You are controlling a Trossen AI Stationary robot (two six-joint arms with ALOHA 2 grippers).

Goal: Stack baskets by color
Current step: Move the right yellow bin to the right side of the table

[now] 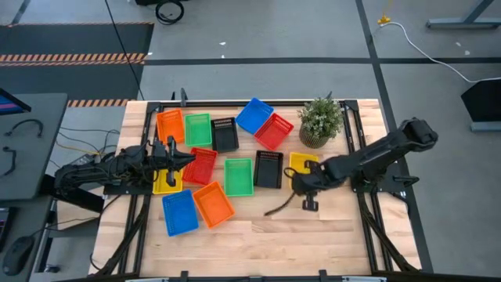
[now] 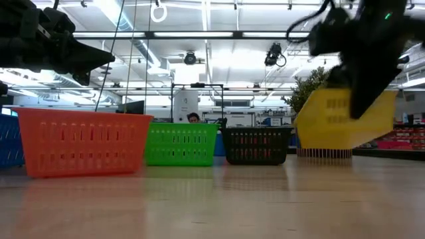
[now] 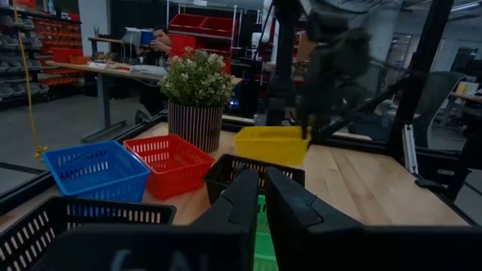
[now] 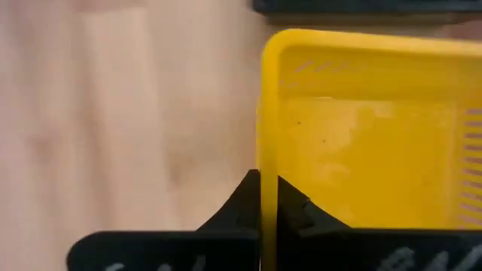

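A yellow basket (image 1: 304, 163) hangs right of centre beside a black basket (image 1: 268, 168), with my right gripper (image 4: 268, 199) shut on its wall. In the low view this yellow basket (image 2: 342, 123) is tilted under the dark gripper. My left gripper (image 3: 260, 203) waits level at the table's left edge, shut and empty, above a second yellow basket (image 1: 166, 182) and beside a red basket (image 1: 200, 165). Orange (image 1: 170, 124), green (image 1: 197, 129), black (image 1: 225, 134), blue (image 1: 254, 115) and red (image 1: 274, 131) baskets lie along the far side. A green (image 1: 239, 176), an orange (image 1: 213, 204) and a blue basket (image 1: 179, 211) rest nearer. My right gripper pinches the rim of the yellow basket's near side wall (image 4: 268, 162), one finger (image 4: 297, 207) inside the basket and one (image 4: 237, 207) outside. The fingers come steeply from above. The basket is tilted and, in the low view, looks raised off the table.
A potted plant (image 1: 319, 121) stands at the far right, just behind the yellow basket. Bare wood (image 1: 313, 235) lies along the near side. Frame rails (image 1: 356, 133) run along the table's edges. A person sits at a desk in the room beyond.
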